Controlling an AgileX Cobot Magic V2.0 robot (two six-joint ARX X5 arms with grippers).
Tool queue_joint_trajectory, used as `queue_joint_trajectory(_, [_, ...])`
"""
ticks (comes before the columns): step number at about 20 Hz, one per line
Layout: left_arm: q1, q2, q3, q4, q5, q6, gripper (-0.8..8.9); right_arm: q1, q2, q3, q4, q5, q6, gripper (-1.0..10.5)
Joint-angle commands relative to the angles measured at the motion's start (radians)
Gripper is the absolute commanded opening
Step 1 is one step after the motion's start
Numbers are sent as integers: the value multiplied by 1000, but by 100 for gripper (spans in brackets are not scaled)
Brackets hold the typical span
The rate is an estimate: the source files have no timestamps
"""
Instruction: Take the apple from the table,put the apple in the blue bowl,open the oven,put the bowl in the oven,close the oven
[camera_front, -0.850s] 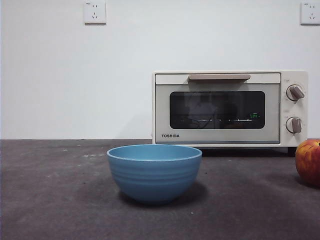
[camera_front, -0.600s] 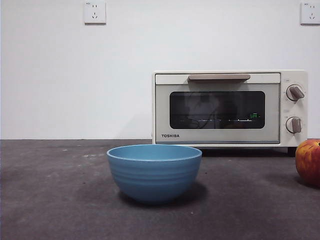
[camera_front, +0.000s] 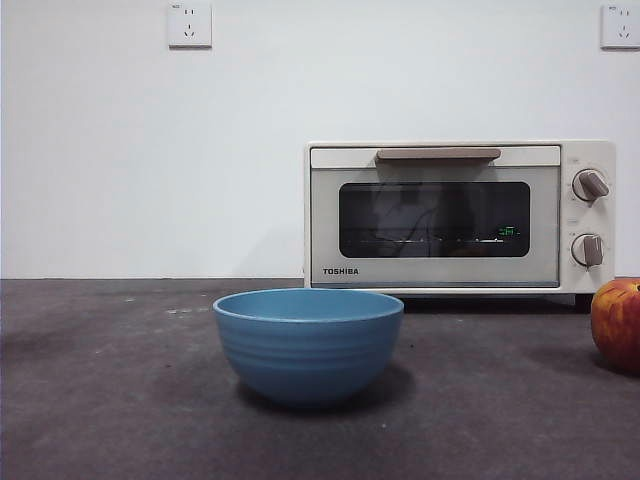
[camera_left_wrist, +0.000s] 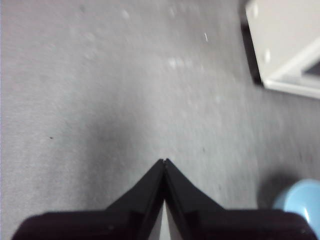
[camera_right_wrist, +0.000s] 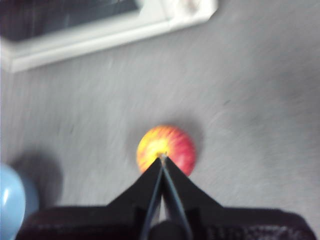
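My right gripper (camera_right_wrist: 162, 157) — jaws pressed together — hangs above the apple (camera_right_wrist: 166, 148), apart from it, on the dark grey table (camera_front: 120, 400). Left gripper (camera_left_wrist: 165, 161) likewise closed over bare surface. White wall (camera_front: 150, 150) behind — two sockets.

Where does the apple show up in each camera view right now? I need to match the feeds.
Front view: the apple sits at the right edge, cut off by the frame, on the table.
Left wrist view: not in it.
Right wrist view: mid-picture, just past the shut jaws of the right gripper.
Shared landmark: the oven, also seen in both wrist views.
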Motion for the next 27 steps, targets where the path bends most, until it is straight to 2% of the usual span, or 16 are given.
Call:
queue_joint_trajectory(1, [1,57,62,-62,40,95,-4,2,95,42,-25,-19,-95,1])
queue_joint_trajectory(4, [-1,101,93,-92,80,123,-4,26,206,92,-52,-30,-115,14])
queue_joint_trajectory(5, [-1,110,93,-95,91,124,-4,31,239,104,-51,-30,-116,67])
queue_joint_trajectory(9, [-6,124,93,-114,96,130,-4,67,362,146,-76,-31,-114,312])
queue_joint_trajectory(12, [-6,124,93,-114,96,132,-4,79,439,148,-78,-5,-114,610])
queue_joint_trajectory(16, [-6,124,93,-114,96,132,-4,86,530,148,-89,29,-114,631])
queue_joint_trajectory(25, [-6,124,93,-114,95,132,-4,86,725,146,-40,36,-102,625])
queue_joint_trajectory(26, [-6,124,93,-114,95,133,-4,86,742,146,-38,36,-99,620])
queue_joint_trajectory(27, [-6,124,93,-114,95,133,-4,86,757,146,-38,36,-92,552])
